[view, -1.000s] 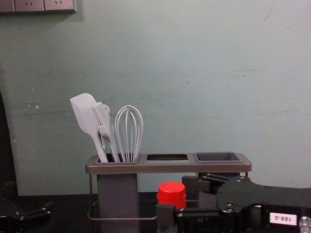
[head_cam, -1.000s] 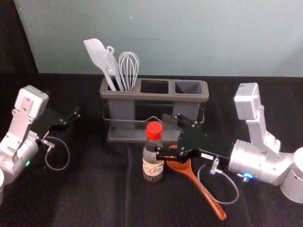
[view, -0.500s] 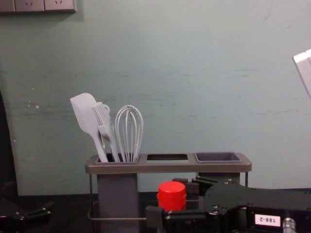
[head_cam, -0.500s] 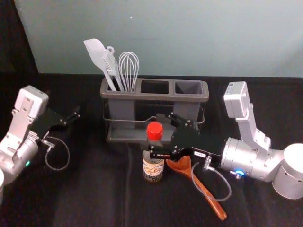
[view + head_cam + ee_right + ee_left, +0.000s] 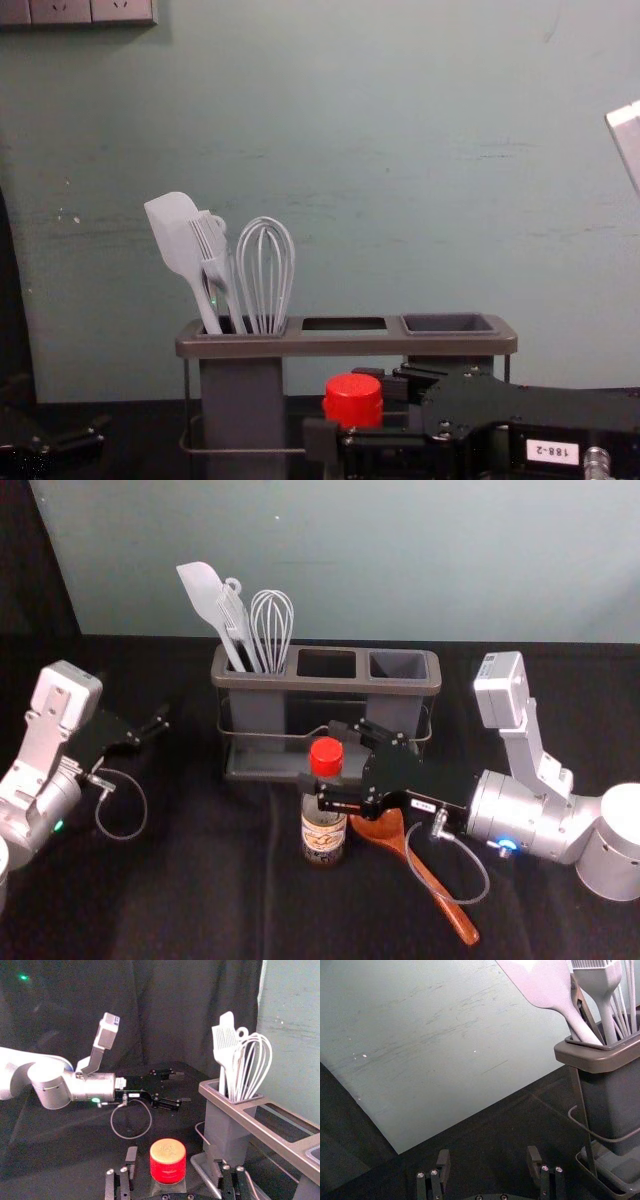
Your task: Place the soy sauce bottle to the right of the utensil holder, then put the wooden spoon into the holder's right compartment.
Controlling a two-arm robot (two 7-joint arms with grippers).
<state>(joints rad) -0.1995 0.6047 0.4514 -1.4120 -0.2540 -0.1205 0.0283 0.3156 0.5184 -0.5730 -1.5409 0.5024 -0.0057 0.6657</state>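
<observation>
Where the right gripper (image 5: 320,755) reaches, the bottle (image 5: 323,832) stands between its open fingers.

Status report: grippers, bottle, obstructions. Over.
Right gripper open around upright soy sauce bottle. Left gripper open, parked left. Wooden spoon lying close beside bottle.
</observation>
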